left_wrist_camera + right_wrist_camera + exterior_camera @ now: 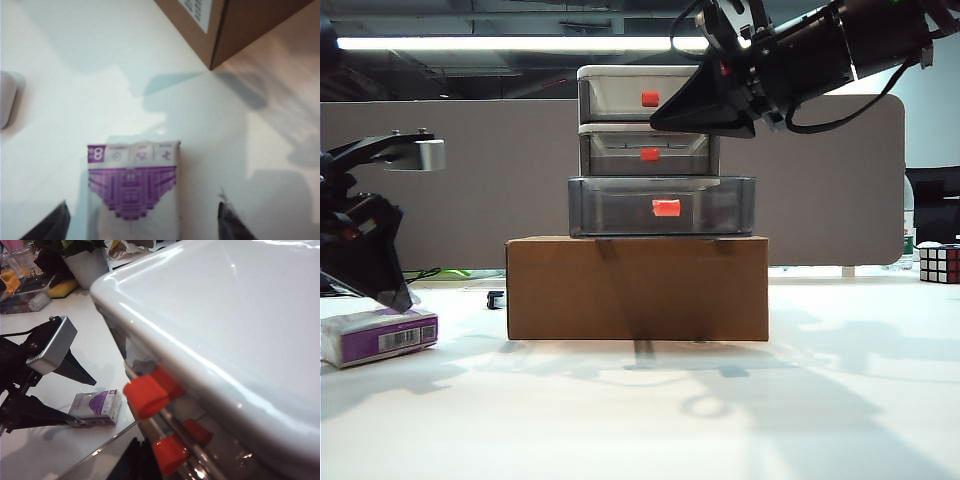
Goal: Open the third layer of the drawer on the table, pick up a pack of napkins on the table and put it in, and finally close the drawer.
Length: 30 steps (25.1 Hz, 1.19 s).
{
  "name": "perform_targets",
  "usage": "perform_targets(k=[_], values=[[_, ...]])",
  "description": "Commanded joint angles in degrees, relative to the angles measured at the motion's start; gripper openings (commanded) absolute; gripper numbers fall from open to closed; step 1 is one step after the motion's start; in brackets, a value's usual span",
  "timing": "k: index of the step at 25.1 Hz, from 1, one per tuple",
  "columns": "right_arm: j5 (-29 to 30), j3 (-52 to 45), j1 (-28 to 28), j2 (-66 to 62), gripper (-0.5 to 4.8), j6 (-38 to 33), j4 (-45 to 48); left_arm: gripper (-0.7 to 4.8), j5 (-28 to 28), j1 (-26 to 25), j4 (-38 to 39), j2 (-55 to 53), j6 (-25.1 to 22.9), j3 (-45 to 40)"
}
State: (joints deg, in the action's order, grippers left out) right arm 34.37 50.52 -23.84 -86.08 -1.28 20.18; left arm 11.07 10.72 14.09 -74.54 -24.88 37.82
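The table (650,420) is a white top carrying a brown cardboard box (637,288) at its middle, toward the far edge. On the box stands the drawer (655,150), three tiers high. The third layer (662,206) is pulled out toward the camera, well proud of the two trays above it, so the opening step is judged complete.

The right gripper (705,108) hangs high beside the drawer's upper tiers, on their right side. It is closed; nothing is seen in it.

The left gripper (142,220) is poised low near the table's left edge, directly over the pack of napkins (132,192). Its fingers (52,225) stand wide apart, one on each side of the pack, neither visibly touching it. The pack lies flat on the table, apart from the box.

Step in hand: picking up the napkins. The next move calls for lowering the spread fingers around the pack, keeping it centred between them, then closing across its width before lifting toward the open tray.
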Motion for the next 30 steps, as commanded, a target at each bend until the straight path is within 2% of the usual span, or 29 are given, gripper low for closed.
perform_targets(k=[1,6,14,15,16,18,26,29,30], values=[[0.3,0.3,-0.1,0.2,-0.06,-0.2,0.6,3.73,-0.4,-0.1,-0.5,-1.7,-0.4,0.2],[0.3,0.3,-0.1,0.2,-0.06,-0.2,-0.5,3.77,-0.3,-0.1,-0.9,-7.8,-0.4,0.2],[0.3,0.3,-0.1,0.2,-0.06,-0.2,-1.4,3.67,-0.3,-0.1,-3.1,-10.8,-0.2,0.2],[0.3,0.3,-0.1,0.2,-0.06,-0.2,-1.4,3.45,-0.3,-0.1,-3.0,-10.8,-0.2,0.2],[0.3,0.3,-0.1,0.2,-0.06,-0.2,-1.4,2.71,-0.3,-0.1,-2.6,-10.8,-0.2,0.2],[0.3,0.3,-0.1,0.2,-0.06,-0.2,-1.4,1.72,2.2,-0.1,-2.0,-10.8,-0.2,0.2],[0.3,0.3,-0.1,0.3,-0.06,-0.2,-1.4,1.54,3.3,0.0,-0.8,-9.5,-0.2,0.3],[0.3,0.3,-0.1,0.5,-0.06,-0.2,-1.4,1.53,3.3,0.0,2.4,-5.7,-0.5,0.3],[0.3,0.4,-0.1,0.6,-0.06,-0.2,-1.2,1.53,4.0,0.0,4.9,-1.4,-0.6,0.3]])
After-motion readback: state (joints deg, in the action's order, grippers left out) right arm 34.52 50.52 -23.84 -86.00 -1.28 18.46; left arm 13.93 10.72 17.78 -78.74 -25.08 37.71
